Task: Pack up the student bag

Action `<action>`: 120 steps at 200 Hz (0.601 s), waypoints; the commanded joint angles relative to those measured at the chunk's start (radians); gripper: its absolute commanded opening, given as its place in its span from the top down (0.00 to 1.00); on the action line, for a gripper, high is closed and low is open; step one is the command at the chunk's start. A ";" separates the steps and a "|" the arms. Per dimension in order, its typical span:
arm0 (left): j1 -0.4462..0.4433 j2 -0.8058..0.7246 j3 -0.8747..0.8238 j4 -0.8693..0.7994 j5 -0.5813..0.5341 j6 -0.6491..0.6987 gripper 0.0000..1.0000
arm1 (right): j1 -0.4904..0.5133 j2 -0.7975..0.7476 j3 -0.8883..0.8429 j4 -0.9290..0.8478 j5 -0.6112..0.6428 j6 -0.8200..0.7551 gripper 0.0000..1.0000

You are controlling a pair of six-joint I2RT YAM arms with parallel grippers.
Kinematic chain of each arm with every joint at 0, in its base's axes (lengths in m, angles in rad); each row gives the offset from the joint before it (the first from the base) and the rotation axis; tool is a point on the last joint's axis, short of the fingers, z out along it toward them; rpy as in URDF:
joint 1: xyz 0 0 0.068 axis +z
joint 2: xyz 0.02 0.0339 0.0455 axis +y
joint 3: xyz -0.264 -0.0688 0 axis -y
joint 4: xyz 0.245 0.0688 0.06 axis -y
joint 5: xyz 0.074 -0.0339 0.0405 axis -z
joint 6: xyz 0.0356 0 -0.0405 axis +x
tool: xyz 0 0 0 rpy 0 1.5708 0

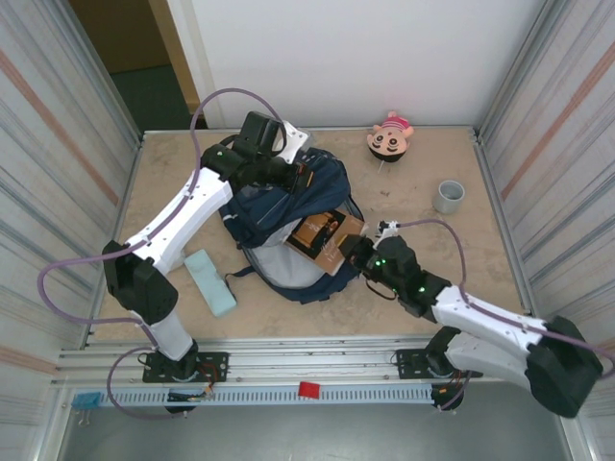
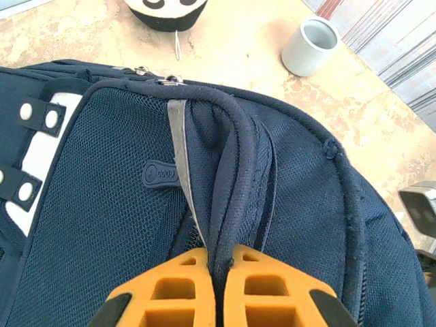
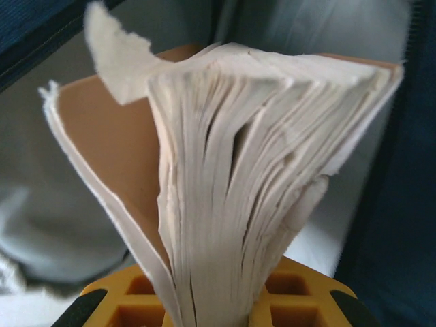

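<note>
White arm shells [image 1: 183, 216], black joints [image 1: 135, 279], lilac cables [image 1: 58, 279] (green lights [image 1: 381, 261] on the right arm [image 1: 480, 322]), orange hollow-celled pincer fingers [image 2: 163, 293].

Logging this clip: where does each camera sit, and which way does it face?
Top external: above and behind the arm bases, looking down on the table; both arms show, the left gripper on the student bag and the right gripper on the book.
Left wrist: on the left arm, looking over the pinched bag fabric towards the grey cup and the plush toy.
Right wrist: on the right arm, looking along the book's page edges into the bag.
Shared: the top external and left wrist views both show the bag, cup and toy.
</note>
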 commanded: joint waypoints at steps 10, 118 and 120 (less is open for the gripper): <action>0.010 -0.011 0.059 0.070 0.071 -0.024 1.00 | 0.049 0.138 0.042 0.405 0.208 0.031 1.00; 0.020 -0.021 0.063 0.130 0.190 -0.087 1.00 | 0.045 0.756 0.419 0.515 0.367 0.185 0.98; 0.020 -0.021 0.063 0.131 0.193 -0.088 1.00 | 0.045 0.767 0.428 0.507 0.366 0.189 0.97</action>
